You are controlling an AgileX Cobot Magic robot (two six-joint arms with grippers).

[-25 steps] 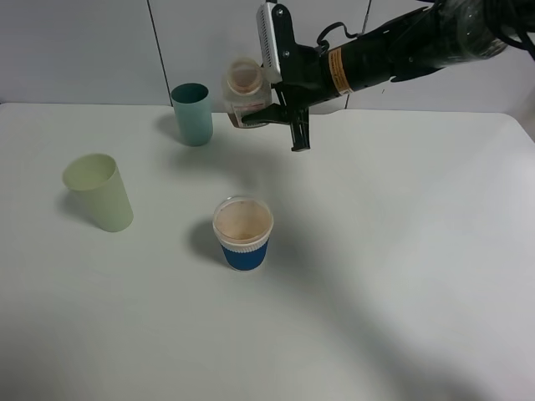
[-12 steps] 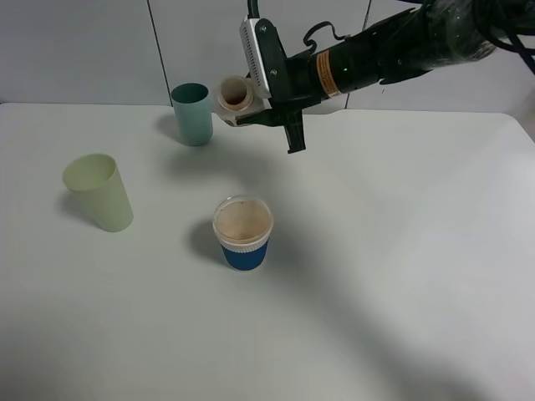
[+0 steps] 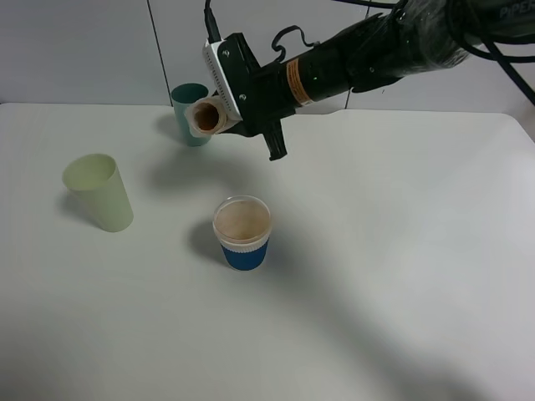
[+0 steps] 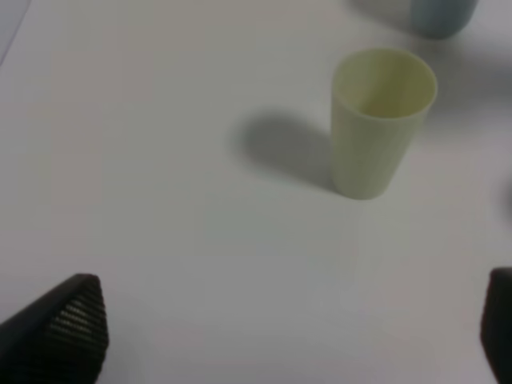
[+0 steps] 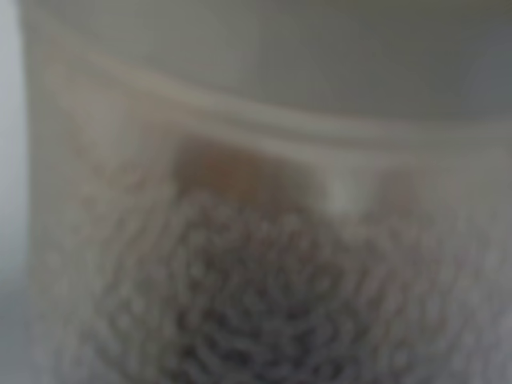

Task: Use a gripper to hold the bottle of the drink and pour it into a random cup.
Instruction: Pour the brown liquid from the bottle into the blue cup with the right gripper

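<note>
Soft even light, blurred wrist views.

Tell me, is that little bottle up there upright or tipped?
Tipped. The bottle lies nearly on its side in the air, its round mouth facing the high camera, not above the blue-sleeved cup.

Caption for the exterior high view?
Tilted bottle held aloft by the right gripper, not yet over the blue-sleeved cup.

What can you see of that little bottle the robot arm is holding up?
The bottle is small, pale translucent plastic, with a beige rim around a brown centre. It is tipped on its side in mid-air, clamped by the right gripper, near the teal cup, not over the blue cup.
</note>
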